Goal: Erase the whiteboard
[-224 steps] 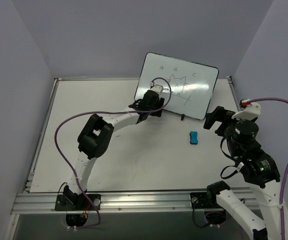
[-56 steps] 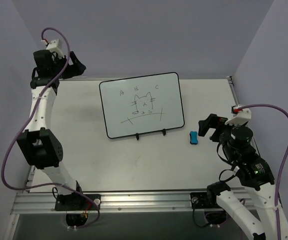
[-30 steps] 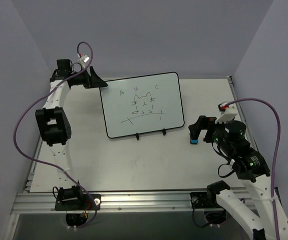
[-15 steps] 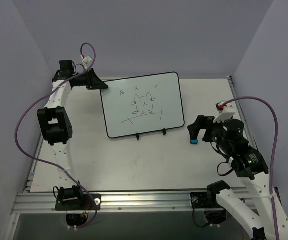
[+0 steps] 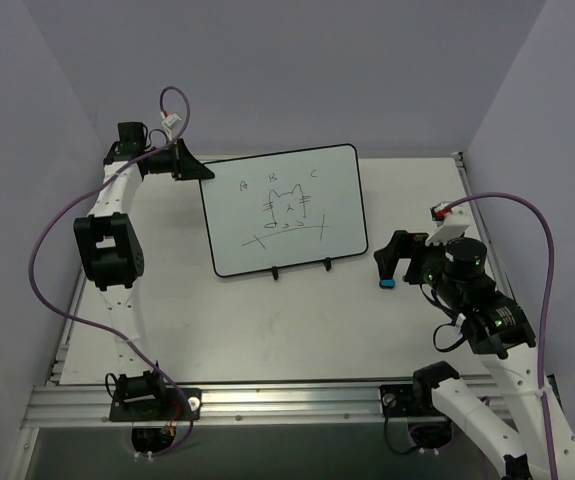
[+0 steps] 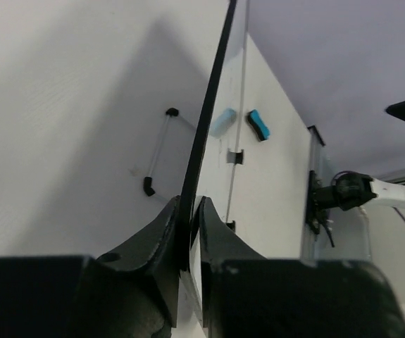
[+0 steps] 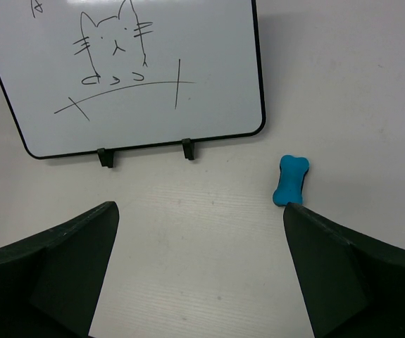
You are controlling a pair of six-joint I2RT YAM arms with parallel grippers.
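Whiteboard (image 5: 282, 210) upright on desk (image 5: 267, 320), centre frame, cat sketch unerased. Left fingers (image 5: 192, 168) clamped on its upper-left frame edge. Right fingers (image 5: 395, 258) spread wide above blue eraser (image 7: 291, 180), right of board.

Top view: high behind the arm bases, tilted down, whole table (image 5: 267, 330); far.
Left wrist: low, close, sighting edge-on along the whiteboard (image 6: 206, 127) from the left gripper (image 6: 188, 208).
Right wrist: overhead, facing down; whiteboard ahead of right gripper (image 7: 198, 208), eraser (image 7: 291, 181) ahead-right.
Shared: whiteboard, eraser in all three.
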